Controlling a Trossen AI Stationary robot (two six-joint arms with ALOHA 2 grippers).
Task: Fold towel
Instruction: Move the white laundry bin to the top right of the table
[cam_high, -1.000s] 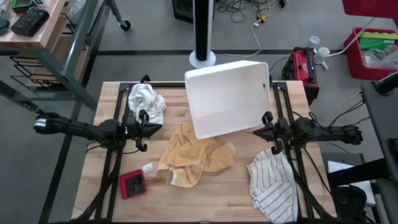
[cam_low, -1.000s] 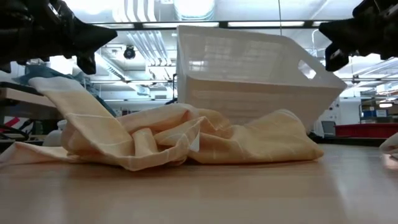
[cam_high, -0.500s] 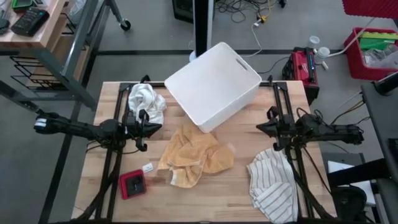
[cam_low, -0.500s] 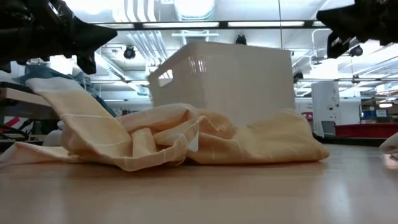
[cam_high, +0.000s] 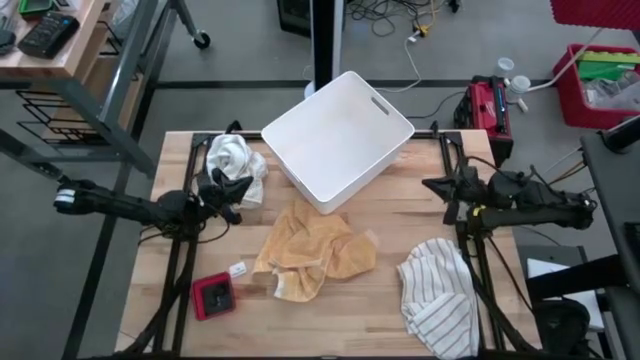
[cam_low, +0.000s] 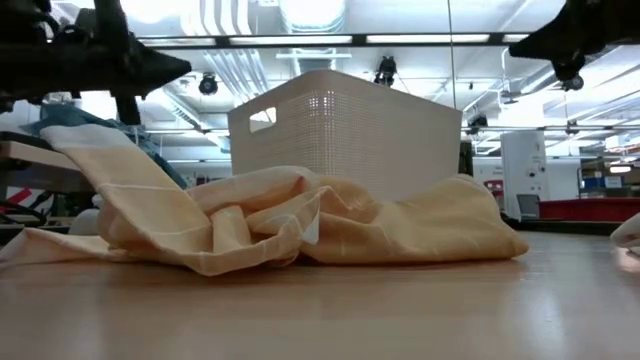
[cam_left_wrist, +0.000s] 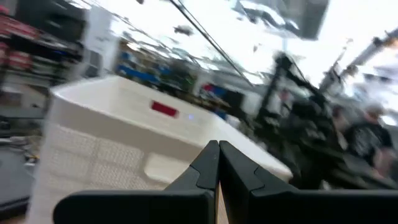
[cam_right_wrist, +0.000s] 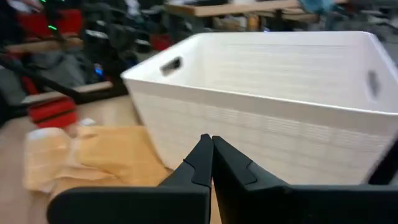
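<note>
The orange towel (cam_high: 315, 250) lies crumpled in a heap on the middle of the wooden table (cam_high: 400, 225); its far edge reaches the near corner of a white basket (cam_high: 338, 140). In the low view the towel (cam_low: 260, 225) lies in front of the basket (cam_low: 345, 130). My left gripper (cam_high: 240, 195) hangs shut above the table, left of the towel, and points toward the basket (cam_left_wrist: 124, 149). My right gripper (cam_high: 432, 187) is shut and raised right of the basket (cam_right_wrist: 267, 93). Neither touches anything.
A white cloth (cam_high: 235, 160) lies bunched at the far left, behind my left gripper. A striped towel (cam_high: 438, 300) lies at the near right and hangs over the edge. A small red object (cam_high: 213, 295) and a white tag (cam_high: 238, 269) lie near left.
The white basket, at first tilted and over the towel's far part, has turned about, moved toward the far edge and now stands level on the table. My right gripper has risen and tipped, still shut. My left gripper has turned in place.
</note>
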